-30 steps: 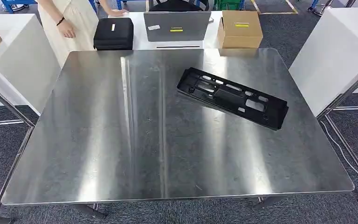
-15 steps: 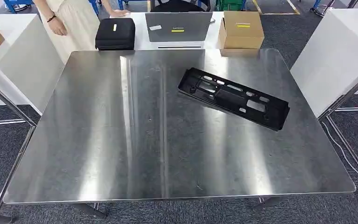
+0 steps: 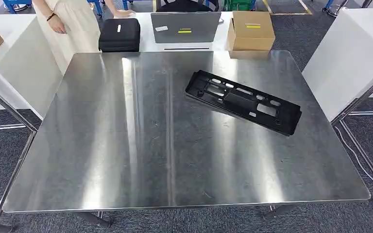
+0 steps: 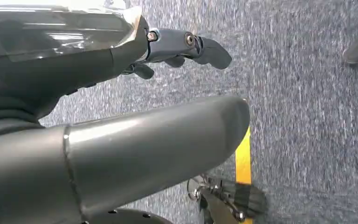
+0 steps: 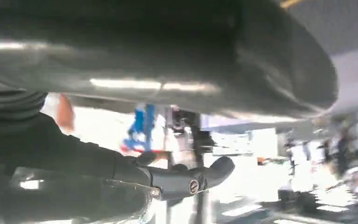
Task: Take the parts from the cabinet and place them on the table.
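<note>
Head view: the black part [image 3: 243, 101] lies flat on the metal table [image 3: 126, 160], past it a closed cardboard box [image 3: 250, 30], laptop [image 3: 185, 27] and black case [image 3: 119, 34]. Left hand [image 4: 182, 46] and right hand [image 5: 186, 179] hold nothing, fingers apart

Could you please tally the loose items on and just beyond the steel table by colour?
Black: 2, the plastic part and the zip case
Brown: 1, the cardboard box
Grey: 1, the laptop
Total: 4
</note>
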You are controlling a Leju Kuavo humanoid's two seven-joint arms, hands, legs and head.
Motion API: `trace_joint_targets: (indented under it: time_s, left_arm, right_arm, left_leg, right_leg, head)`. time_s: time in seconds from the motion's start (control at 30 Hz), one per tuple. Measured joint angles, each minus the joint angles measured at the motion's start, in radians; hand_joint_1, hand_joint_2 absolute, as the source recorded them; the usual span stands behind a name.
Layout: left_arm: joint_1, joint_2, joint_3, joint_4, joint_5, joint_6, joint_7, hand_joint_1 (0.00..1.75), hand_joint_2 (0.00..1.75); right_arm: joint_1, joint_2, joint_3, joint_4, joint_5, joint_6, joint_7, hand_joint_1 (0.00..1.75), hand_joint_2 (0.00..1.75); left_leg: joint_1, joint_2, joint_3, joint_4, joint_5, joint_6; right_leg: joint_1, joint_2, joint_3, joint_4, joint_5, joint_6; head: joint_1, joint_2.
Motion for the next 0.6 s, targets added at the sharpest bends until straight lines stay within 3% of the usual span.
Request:
trace_joint_targets:
  time_s: [0.47, 0.6]
  left_arm:
    - [-0.004, -0.014, 0.002, 0.000, -0.032, 0.000, 0.018, 0.00, 0.00]
    - [-0.005, -0.016, 0.004, 0.000, -0.045, -0.004, 0.004, 0.00, 0.00]
  right_arm:
    - [-0.007, 0.000, 0.010, 0.003, -0.117, 0.011, 0.021, 0.00, 0.00]
    - [-0.029, 0.000, 0.022, 0.004, -0.104, 0.064, 0.156, 0.00, 0.00]
  left_leg:
    - [0.000, 0.001, 0.000, 0.000, 0.000, 0.000]
    - [0.000, 0.001, 0.000, 0.000, 0.000, 0.000]
  right_leg:
    - [0.000, 0.000, 0.000, 0.000, 0.000, 0.000]
    - [0.000, 0.000, 0.000, 0.000, 0.000, 0.000]
  head:
    - [0.000, 0.000]
    - [0.000, 0.000]
